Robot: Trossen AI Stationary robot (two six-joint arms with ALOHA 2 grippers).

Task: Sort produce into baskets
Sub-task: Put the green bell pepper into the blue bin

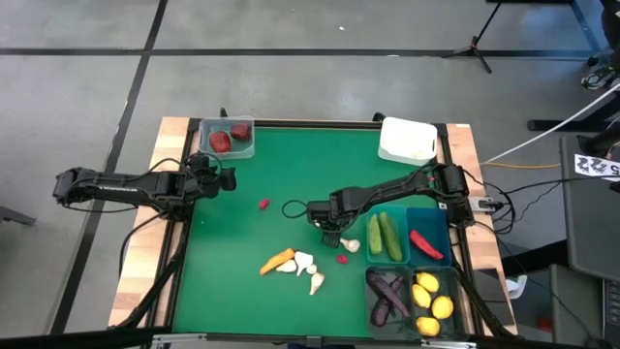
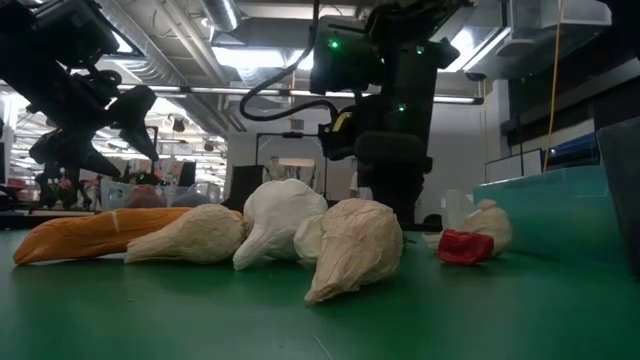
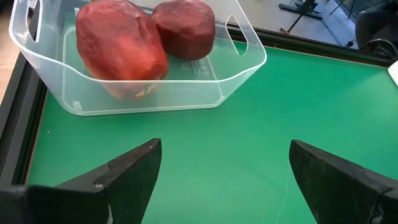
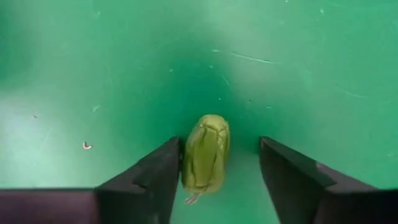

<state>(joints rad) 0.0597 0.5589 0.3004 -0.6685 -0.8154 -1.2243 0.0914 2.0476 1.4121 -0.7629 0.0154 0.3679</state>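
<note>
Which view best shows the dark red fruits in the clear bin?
Left wrist view: dark red fruits close up in the clear bin. High view shows them small; low view barely; right wrist, nothing.

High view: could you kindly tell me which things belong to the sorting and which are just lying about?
Job: carrot, garlic, cucumbers, lemons, eggplants, clear basket, white basket, right gripper near the garlic, left gripper by the clear basket.
Lying about: tripod, cables on the floor.
</note>
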